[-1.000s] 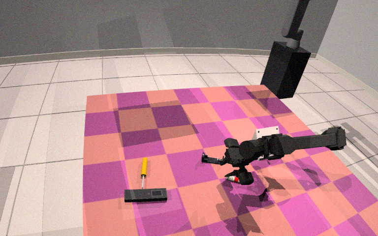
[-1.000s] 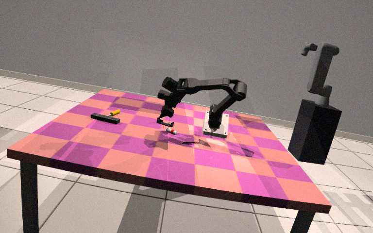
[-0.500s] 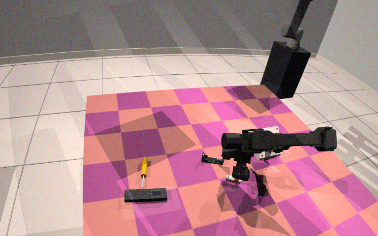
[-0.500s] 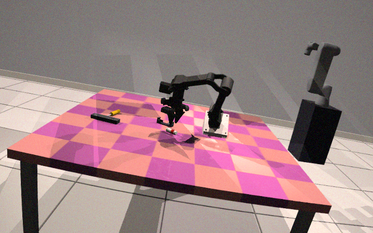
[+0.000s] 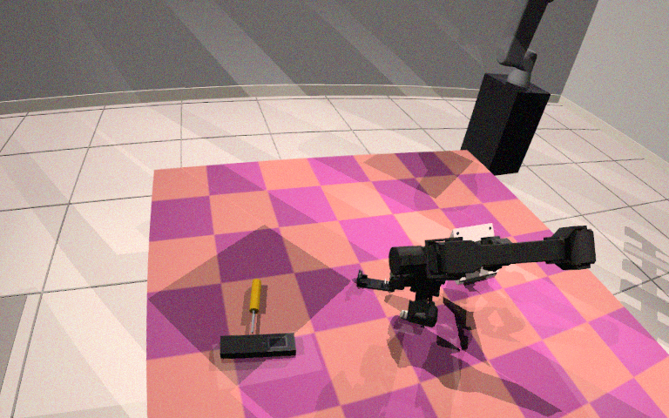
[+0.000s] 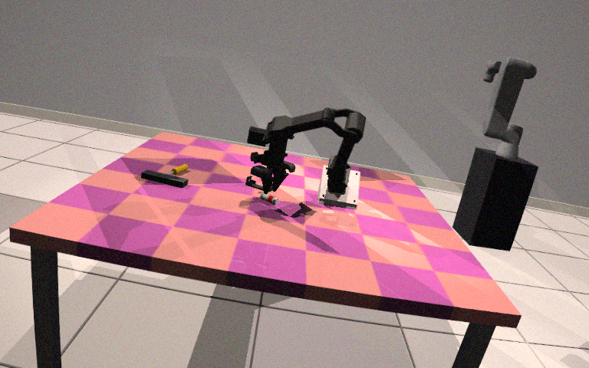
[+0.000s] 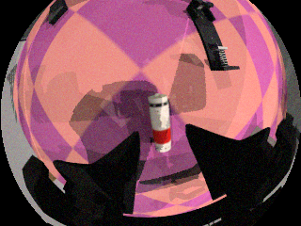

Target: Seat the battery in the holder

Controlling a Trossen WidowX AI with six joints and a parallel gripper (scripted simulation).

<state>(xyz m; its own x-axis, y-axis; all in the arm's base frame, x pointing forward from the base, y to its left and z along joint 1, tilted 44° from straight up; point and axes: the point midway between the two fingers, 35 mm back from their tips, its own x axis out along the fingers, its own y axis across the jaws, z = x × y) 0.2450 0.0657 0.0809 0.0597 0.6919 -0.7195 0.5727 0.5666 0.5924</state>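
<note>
The white battery [image 5: 403, 314] [image 6: 269, 198] [image 7: 160, 120], with a red band near one end and a dark ring near the other, lies on its side on the checkered table. My gripper [image 6: 271, 191] [image 7: 162, 132] points down over it, partly open; the wrist view shows the battery between and beyond the fingertips, with a gap on both sides. In the top view the gripper hides most of the battery. The black holder [image 5: 375, 284] [image 6: 255, 184] [image 7: 209, 40] lies beside it, apart from battery and fingers. Its coil spring shows at its nearer end in the wrist view.
A black box with a small screen [image 5: 256, 346] [image 6: 165, 179] lies away to the left, with a yellow-handled screwdriver [image 5: 254, 295] [image 6: 180, 169] beside it. The arm's white base plate [image 5: 472, 230] [image 6: 353, 191] is on the table. Another arm stands on a black pedestal [image 5: 503, 123] [image 6: 495, 199] beyond the table.
</note>
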